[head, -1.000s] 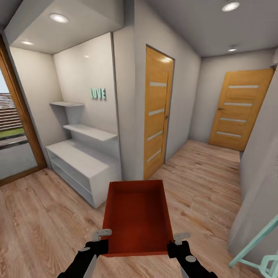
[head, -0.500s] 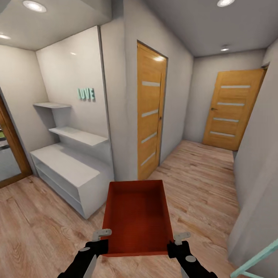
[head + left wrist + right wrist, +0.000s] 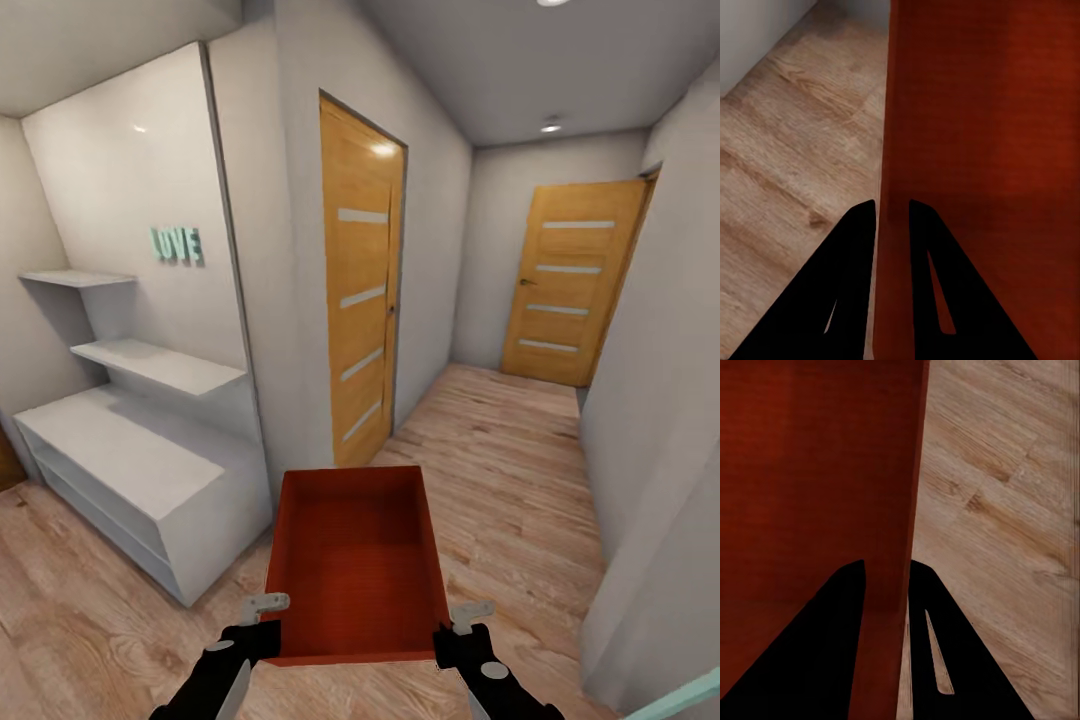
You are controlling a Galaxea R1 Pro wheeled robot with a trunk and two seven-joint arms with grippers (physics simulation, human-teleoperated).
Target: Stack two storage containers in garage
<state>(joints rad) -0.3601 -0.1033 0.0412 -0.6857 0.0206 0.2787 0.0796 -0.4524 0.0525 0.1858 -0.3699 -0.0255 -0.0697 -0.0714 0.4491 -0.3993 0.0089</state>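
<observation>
the setting is a pale-walled hallway with a light wood plank floor (image 3: pixel 520 470), which by its look is neither the garage nor the concrete surface the task ends on, so i judge the job to be in its carrying stage: one bin is in hand and in transit, nothing is set down and nothing is stacked. a white built-in shelving unit (image 3: pixel 130 470) with mint "love" lettering (image 3: pixel 177 244) stands to the robot's left, and two honey-coloured panelled wooden doors show ahead, a near one (image 3: pixel 360 300) on the left wall and a far one (image 3: pixel 565 285) at the corridor's end. which of them leads onward i cannot tell.

the orange-red rectangular lidless storage container (image 3: pixel 355 560) hangs level in front of the trunk, held clear of the floor, between both arms. the left gripper (image 3: pixel 892 214) is clamped over the thin left wall, one finger outside and one inside, and the right gripper (image 3: pixel 886 570) pinches the right wall the same way.

the second bin is not to be made out here. the container's underside is hidden, its near edge is partly covered by the black grippers, and the arms are cut off at the frame's lower edge.
</observation>
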